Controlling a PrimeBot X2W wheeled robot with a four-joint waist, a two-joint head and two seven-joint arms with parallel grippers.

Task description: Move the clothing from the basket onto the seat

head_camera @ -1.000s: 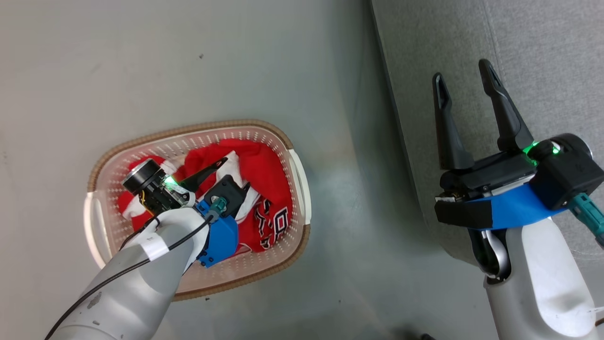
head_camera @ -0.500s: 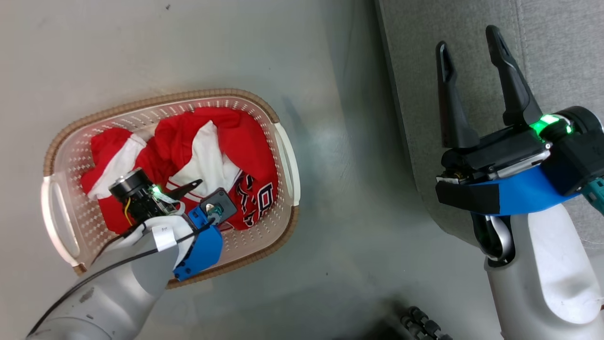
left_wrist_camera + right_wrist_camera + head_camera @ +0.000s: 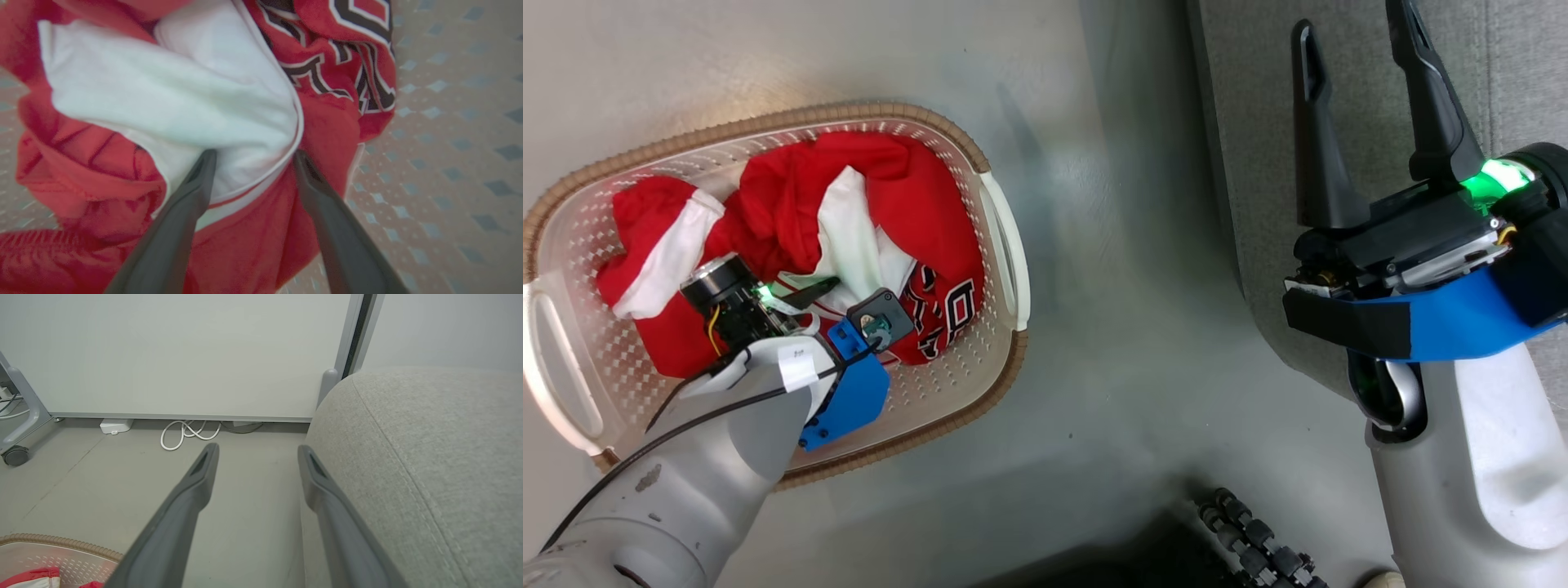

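Seat (image 3: 429,465) of grey woven fabric, rounded and seamed, lies just beside and under the right hand (image 3: 1352,18), whose fingers (image 3: 1316,147) stand wide apart with nothing between them. Basket (image 3: 947,384), oval cream plastic with perforated walls and a brown woven-look rim, sits on the floor (image 3: 1111,327) around the left hand (image 3: 254,157). Clothing (image 3: 907,196) fills it: red knit with white panels, black block letters (image 3: 347,61) beyond that hand, to its right. Left hand is fully spread, straddling a white fold (image 3: 196,102), gripping nothing yet. Fabric looks soft, light and limp, probably slippery, so it should drape and trail. Best hold seems the bunched white fold with its piped seam
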